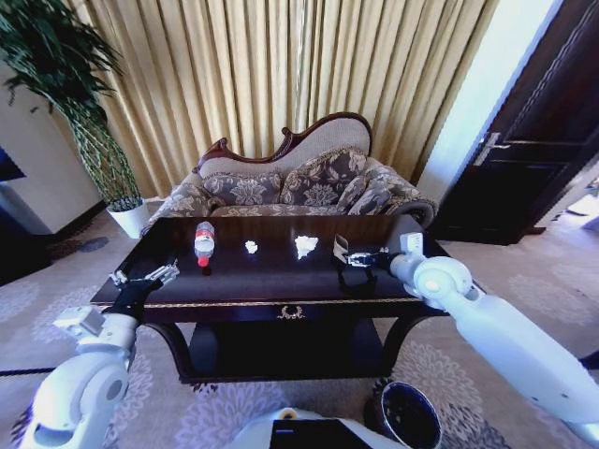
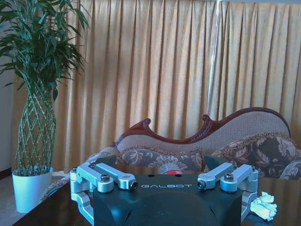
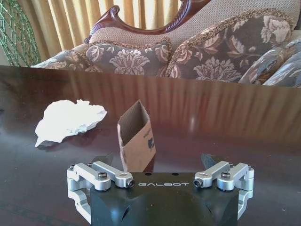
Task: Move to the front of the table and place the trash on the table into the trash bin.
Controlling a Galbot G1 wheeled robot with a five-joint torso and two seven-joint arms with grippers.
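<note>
The dark glossy table (image 1: 271,273) stands right in front of me. On it lies the trash: a clear bottle (image 1: 204,241) with a red label, a small white paper wad (image 1: 251,247), a larger wad (image 1: 306,246) and a small brown cardboard piece (image 1: 341,248). My right gripper (image 1: 361,259) hovers open low over the table's right part. In the right wrist view the cardboard piece (image 3: 137,140) stands upright just ahead of that gripper (image 3: 157,160), with the larger wad (image 3: 70,120) farther off. My left gripper (image 1: 152,275) is open at the table's front left corner, short of the bottle (image 2: 170,168). The trash bin (image 1: 409,414) sits on the floor at my lower right.
A patterned sofa (image 1: 299,182) with a carved wooden back stands behind the table, against gold curtains. A tall plant in a white pot (image 1: 129,217) is at the back left. A dark door (image 1: 538,140) is at the right. Patterned carpet surrounds the table.
</note>
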